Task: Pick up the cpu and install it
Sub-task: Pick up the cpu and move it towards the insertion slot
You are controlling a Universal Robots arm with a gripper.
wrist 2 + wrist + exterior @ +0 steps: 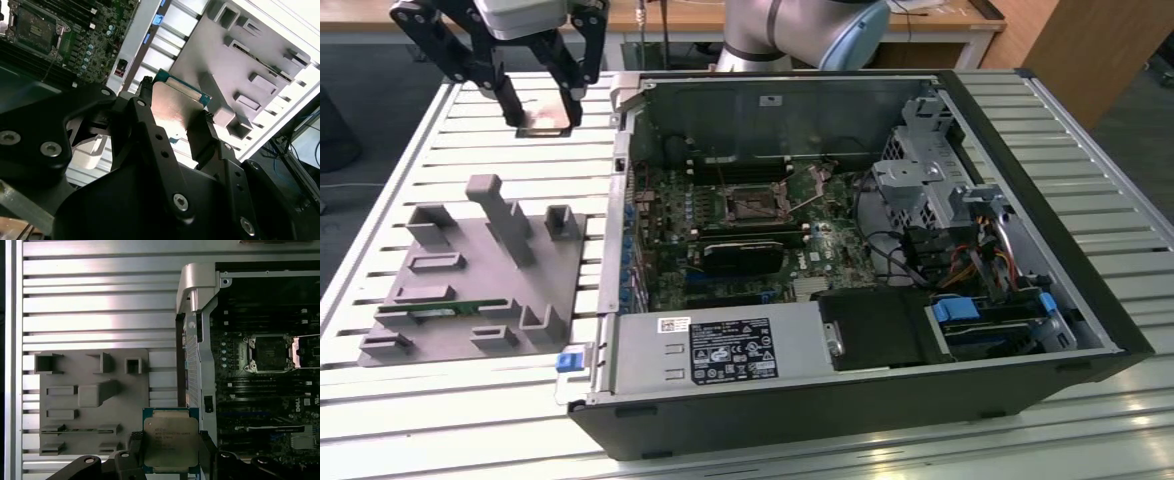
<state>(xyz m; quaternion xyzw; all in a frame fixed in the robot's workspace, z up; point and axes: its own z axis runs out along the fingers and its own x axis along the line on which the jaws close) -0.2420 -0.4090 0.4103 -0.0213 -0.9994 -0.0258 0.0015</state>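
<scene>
Grips the cpu [171, 440] in the tool [171, 446], pinching two opposite edges between the black fingers [136, 450]. Holds the chip flat, shiny silver-grey top turned toward the first wrist view, green board rim showing around the metal lid. Repeats the same clamp in the second wrist view, with the tool [176, 100] closed tight on the cpu [175, 109] and a strip of its green edge poking out past the fingertips. Hangs above the pale slatted desk [467, 140] in the exterior view, carrying the cpu [547, 118] in the tool [543, 112] clear of the slats. Looks down past the tool on the grey tray [127, 405], lying flat on the desk below and a little to one side of the fingers. Shows, in that tray, several raised blocks and pockets, plus a long thin green memory stick [80, 429] seated in a narrow slot, well apart from the tool. Puts the open computer case [761, 105] beside the tool, toward the exterior view's right, resting on its side on the same desk just beside the tray. Reveals the motherboard [841, 245] inside the case, with the dark square metal-framed socket [750, 203] near its middle, well apart from the tool and lower than the held chip. Has not yet brought the cpu to the socket
</scene>
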